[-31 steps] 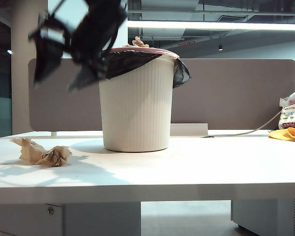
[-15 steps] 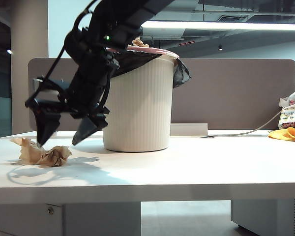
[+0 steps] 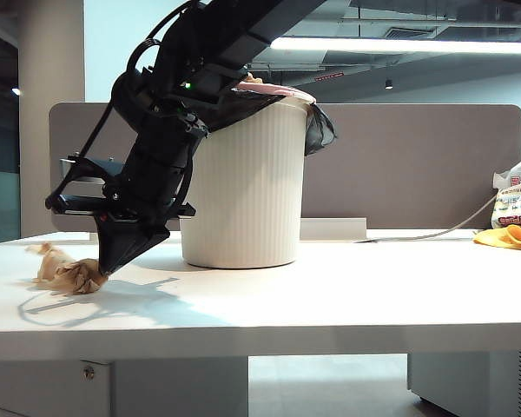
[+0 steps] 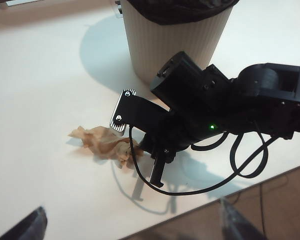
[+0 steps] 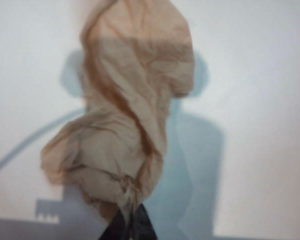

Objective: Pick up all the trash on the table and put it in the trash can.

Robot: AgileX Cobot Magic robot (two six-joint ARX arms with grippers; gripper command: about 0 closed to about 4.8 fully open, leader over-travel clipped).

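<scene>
White and wide, the flat surface (image 3: pixel 347 295) fills the lower half of our exterior view, with a grey-brown divider panel (image 3: pixel 417 165) behind it. Left of centre stands the large off-white ribbed plastic trash can (image 3: pixel 241 178), pink-rimmed and lined with a black bag, a scrap of tan paper showing above its rim. At the lower left of that view lies a crumpled wad of tan-brown paper (image 3: pixel 65 271), resting on the surface well clear of the can. Our right tool (image 3: pixel 104 265) has reached across to this side and points down at the wad; its jaws are pinched together on the paper's near end, as the right wrist view confirms (image 5: pixel 127 222), where the paper (image 5: pixel 125 115) fills most of the frame. Our left tool (image 4: pixel 130 225) hangs above the scene with its dark fingertips (image 4: pixel 27 225) spread wide at the bottom corners, gripping nothing. At the far right edge sit a yellow-orange cloth (image 3: pixel 508 236) and a printed white plastic bag (image 3: pixel 514 198).
</scene>
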